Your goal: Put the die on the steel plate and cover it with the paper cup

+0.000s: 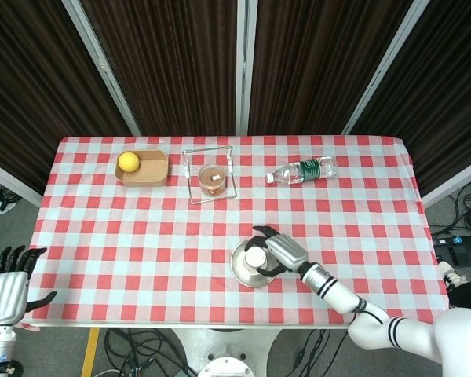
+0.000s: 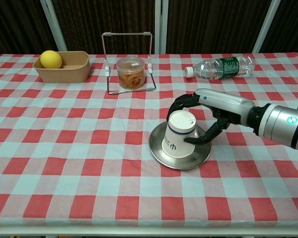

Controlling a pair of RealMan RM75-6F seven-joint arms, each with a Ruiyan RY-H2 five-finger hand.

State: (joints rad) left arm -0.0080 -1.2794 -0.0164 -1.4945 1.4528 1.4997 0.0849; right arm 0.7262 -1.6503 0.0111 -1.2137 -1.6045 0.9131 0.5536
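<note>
An upside-down white paper cup (image 2: 178,134) (image 1: 255,258) stands on the round steel plate (image 2: 198,159) (image 1: 239,272), tilted slightly. My right hand (image 2: 207,115) (image 1: 280,253) grips the cup from the right, fingers curled around its sides. The die is hidden; no part of it shows in either view. My left hand (image 1: 8,287) hangs off the table's left front corner, fingers spread, holding nothing.
A tan box (image 2: 68,67) with a yellow ball (image 2: 51,58) sits far left. A lidded jar (image 2: 130,72) stands in a wire frame (image 2: 127,34) at the back centre. A plastic water bottle (image 2: 220,67) lies at the back right.
</note>
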